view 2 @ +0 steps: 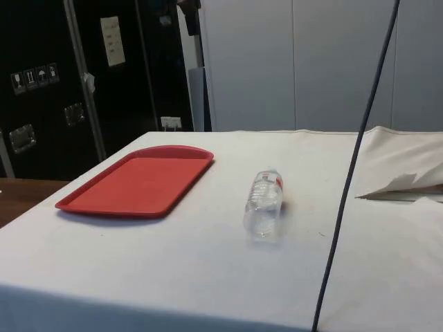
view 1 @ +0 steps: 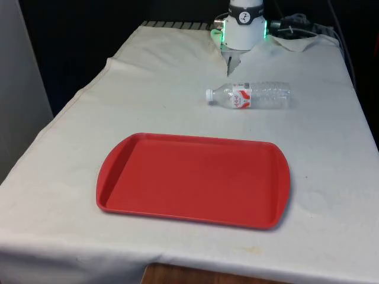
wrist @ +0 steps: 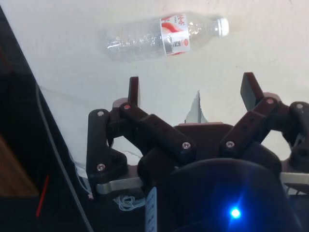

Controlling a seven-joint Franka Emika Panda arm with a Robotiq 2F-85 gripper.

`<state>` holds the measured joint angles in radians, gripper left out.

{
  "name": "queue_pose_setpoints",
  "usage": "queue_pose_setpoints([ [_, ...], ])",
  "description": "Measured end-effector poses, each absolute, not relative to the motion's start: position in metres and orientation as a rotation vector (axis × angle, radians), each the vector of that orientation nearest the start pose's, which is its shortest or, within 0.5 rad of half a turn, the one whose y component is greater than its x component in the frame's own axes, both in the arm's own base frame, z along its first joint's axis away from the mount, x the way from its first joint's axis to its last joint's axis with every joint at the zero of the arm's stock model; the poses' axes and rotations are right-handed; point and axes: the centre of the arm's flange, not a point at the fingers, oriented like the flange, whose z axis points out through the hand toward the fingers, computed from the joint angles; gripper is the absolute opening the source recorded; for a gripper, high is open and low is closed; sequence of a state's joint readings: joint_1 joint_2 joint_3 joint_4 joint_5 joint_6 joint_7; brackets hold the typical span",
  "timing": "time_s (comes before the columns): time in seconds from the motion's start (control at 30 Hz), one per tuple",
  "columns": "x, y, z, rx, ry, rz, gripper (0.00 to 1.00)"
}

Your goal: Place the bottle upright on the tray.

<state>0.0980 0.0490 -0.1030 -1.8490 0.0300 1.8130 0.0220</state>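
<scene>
Your tool (wrist: 192, 89) hangs spread and empty above the desk (view 1: 331, 154), because the bottle (view 1: 249, 95) lies on its side just beyond the red tray (view 1: 118, 171), awaiting a grasp.

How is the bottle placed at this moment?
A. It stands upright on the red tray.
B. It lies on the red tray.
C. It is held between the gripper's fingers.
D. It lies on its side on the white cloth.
D: the bottle lies on its side on the cloth, beyond the red tray, with the open gripper apart from it.
</scene>
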Motion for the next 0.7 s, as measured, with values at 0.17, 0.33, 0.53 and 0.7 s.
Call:
queue_pose_setpoints([
  [0.17,0.554,0.003,0.486,-3.111,0.055,0.141,1.0],
  [0.33,0.544,0.004,0.485,-3.109,0.059,0.132,1.0],
  [0.53,0.527,0.006,0.482,-3.105,0.065,0.128,1.0],
  [0.7,0.519,0.007,0.48,-3.104,0.068,0.125,1.0],
])
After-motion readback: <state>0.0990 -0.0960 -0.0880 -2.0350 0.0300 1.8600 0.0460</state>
